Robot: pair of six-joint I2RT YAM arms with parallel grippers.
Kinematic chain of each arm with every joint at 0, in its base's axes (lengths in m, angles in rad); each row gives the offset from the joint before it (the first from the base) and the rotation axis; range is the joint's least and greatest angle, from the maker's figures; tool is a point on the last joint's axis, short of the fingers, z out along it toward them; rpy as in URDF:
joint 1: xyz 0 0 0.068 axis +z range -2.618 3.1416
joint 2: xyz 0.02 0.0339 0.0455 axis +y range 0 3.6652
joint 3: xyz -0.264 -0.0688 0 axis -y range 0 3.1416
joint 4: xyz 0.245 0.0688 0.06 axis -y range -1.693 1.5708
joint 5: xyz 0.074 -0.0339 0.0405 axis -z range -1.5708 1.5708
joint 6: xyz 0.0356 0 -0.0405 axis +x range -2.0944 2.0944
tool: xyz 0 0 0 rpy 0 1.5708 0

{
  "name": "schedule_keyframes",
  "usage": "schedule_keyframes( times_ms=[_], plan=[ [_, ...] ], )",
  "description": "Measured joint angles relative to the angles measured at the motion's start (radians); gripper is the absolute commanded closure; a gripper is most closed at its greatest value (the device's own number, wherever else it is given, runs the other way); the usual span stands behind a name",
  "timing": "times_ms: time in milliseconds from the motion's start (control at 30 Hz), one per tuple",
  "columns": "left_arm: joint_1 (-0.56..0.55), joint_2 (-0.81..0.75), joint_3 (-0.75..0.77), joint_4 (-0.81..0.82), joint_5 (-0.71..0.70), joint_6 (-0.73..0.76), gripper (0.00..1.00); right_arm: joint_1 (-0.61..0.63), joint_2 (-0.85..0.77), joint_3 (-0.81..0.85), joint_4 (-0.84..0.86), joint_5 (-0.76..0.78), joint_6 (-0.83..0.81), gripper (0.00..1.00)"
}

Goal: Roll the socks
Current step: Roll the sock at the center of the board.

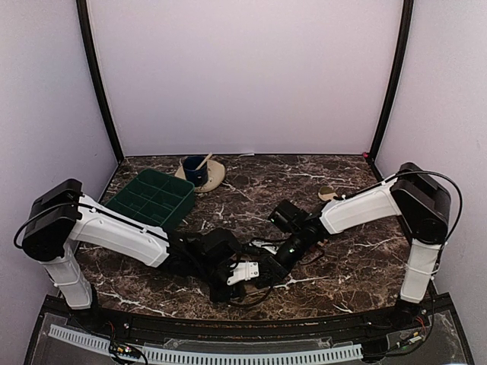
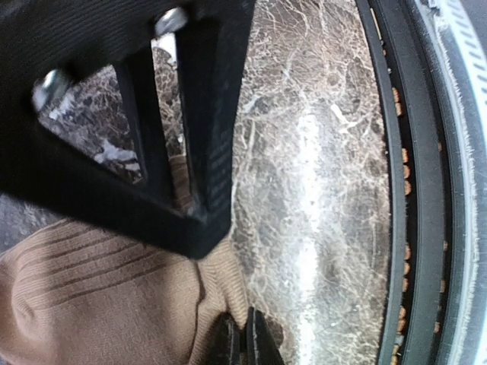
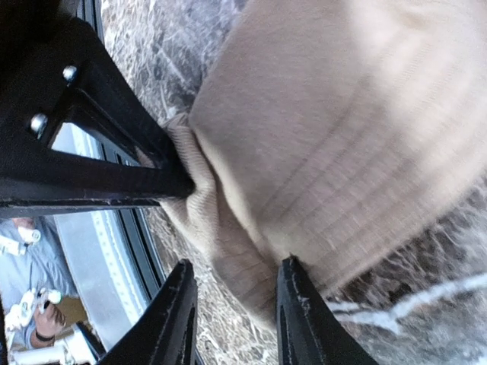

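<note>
- Tan ribbed fabric socks point(image 3: 342, 137) are lying bunched on the dark marbled tabletop point(image 2: 319, 190), near its front edge, between both arms.
- Left gripper point(image 2: 241, 342) jaws are pressing together, pinching the fabric's edge.
- Right gripper point(image 3: 232, 312) jaws are standing spread, straddling a fold.

The tray point(image 1: 152, 199) lies back left, a cup point(image 1: 195, 171) behind it, socks point(image 2: 99, 296) near the table's point(image 1: 350, 266) front edge.

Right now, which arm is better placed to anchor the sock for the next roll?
Left. The left gripper has its jaws shut on the edge of the tan sock, apparently pinching it; the right gripper has jaws apart around the fabric, clamping nothing.
</note>
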Motion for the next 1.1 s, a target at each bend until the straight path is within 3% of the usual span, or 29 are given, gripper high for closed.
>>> schedule_keyframes(
  times_ms=[367,833,1100],
  plan=[
    [0.094,0.055,0.079,-0.134,0.230,-0.064,1.00,-0.018,-0.120,-0.129,0.088,0.129,0.034,0.65],
    [0.212,0.092,0.080,-0.152,0.466,-0.194,1.00,-0.015,-0.323,-0.296,0.255,0.300,0.031,0.65],
    [0.278,0.116,0.053,-0.142,0.606,-0.250,1.00,0.090,-0.352,-0.306,0.306,0.450,-0.009,0.66]
  ],
)
